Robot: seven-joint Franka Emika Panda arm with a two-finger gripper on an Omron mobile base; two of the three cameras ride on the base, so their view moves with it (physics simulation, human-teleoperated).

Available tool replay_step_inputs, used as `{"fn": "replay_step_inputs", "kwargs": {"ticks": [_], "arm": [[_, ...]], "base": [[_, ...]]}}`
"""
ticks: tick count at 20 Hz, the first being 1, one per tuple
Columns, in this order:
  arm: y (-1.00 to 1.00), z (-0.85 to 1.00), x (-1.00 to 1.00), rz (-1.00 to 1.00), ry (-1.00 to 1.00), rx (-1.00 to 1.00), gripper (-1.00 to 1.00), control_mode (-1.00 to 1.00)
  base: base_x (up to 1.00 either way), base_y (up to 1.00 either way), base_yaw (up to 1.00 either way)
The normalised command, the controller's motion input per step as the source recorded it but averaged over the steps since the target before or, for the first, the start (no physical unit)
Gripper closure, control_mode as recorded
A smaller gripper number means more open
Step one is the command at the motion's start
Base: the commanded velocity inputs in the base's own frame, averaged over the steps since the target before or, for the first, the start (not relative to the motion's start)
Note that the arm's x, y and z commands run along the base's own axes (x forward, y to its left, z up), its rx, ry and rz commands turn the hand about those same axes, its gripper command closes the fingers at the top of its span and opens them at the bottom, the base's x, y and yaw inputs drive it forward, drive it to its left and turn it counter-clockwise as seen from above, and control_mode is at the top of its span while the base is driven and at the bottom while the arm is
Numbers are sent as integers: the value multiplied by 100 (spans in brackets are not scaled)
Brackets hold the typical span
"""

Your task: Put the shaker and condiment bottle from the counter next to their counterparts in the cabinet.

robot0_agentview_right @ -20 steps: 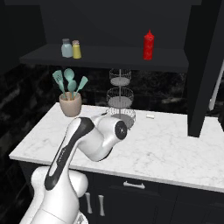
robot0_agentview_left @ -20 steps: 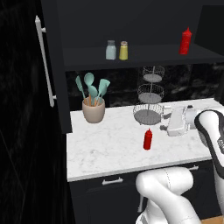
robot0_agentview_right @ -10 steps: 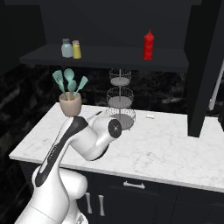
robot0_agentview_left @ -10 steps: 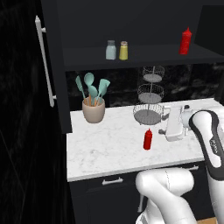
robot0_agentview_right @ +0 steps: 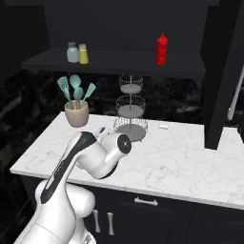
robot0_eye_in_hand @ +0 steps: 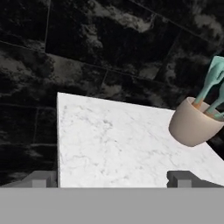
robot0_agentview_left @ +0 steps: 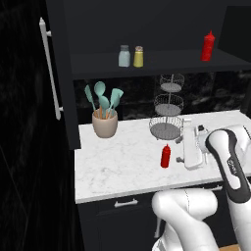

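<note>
The gripper (robot0_eye_in_hand: 111, 178) is held low over the counter (robot0_agentview_left: 122, 162) with its fingertips spread wide apart and nothing between them. A red condiment bottle (robot0_agentview_left: 165, 156) is seen standing upright on the marble just to the left of the hand in the left base view, apart from the fingers. Ahead of the gripper, a beige utensil holder (robot0_eye_in_hand: 192, 122) with teal spatulas is set near the counter's back edge. A three-tier wire stand (robot0_agentview_left: 166, 110) is placed behind the hand. Above, on the cabinet (robot0_agentview_right: 114, 62) shelf, the yellow shaker (robot0_agentview_left: 138, 57) is found just beside the pale blue-green shaker (robot0_agentview_left: 124, 56), and another red bottle (robot0_agentview_left: 208, 47) is kept well apart to the right.
</note>
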Motion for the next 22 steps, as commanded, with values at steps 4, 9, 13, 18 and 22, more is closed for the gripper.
{"fn": "replay_step_inputs", "kwargs": {"ticks": [4,9,13,18,22], "arm": [[0,-4,2,23,-6,-1,-100,-100],[-11,0,32,14,-2,0,-100,-100],[-23,0,63,4,0,0,-100,-100],[-27,0,64,0,0,0,-100,-100],[-9,-1,39,2,0,0,-100,-100]], "base": [[0,0,0],[0,0,0],[0,0,0],[0,0,0],[0,0,0]]}}
